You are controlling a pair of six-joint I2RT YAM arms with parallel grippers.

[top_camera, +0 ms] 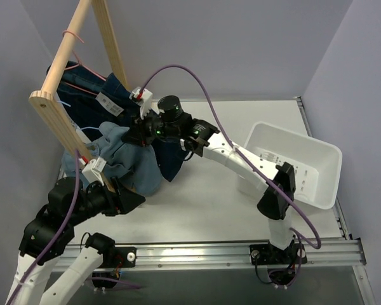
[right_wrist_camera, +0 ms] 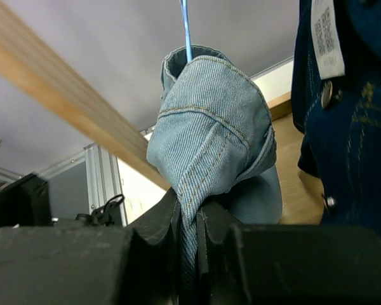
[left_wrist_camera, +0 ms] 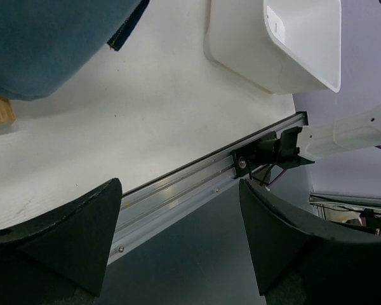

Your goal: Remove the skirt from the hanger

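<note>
The skirt (top_camera: 130, 162), a bunched piece of light blue denim, hangs at the left of the scene against the wooden rack (top_camera: 57, 121), and its lower folds reach down towards the table. Around it we see plain lavender-grey walls (top_camera: 241, 44) closing the room on three sides. Below them is the white table (top_camera: 203, 203), edged on the near side by an aluminium rail (top_camera: 209, 251) where both arms are bolted. The rack leans over the table's left part. A white bin (top_camera: 327, 184) sits on the right, well apart from the clothes. A dark blue denim garment (top_camera: 174, 159) hangs just beside the skirt, touching it, and carries a white printed tag (right_wrist_camera: 324, 38). The right gripper (right_wrist_camera: 187, 216) reaches across from the right, and we find its jaws pressed together on a fold of the skirt, with cloth pinched between the fingers. The left gripper (left_wrist_camera: 179, 187) is held well above the table in front of the skirt, its jaws spread wide with nothing between them. A purple cable (top_camera: 197, 79) arches over the right arm. A thin blue rod (right_wrist_camera: 186, 28) rises from the skirt's top fold.
</note>
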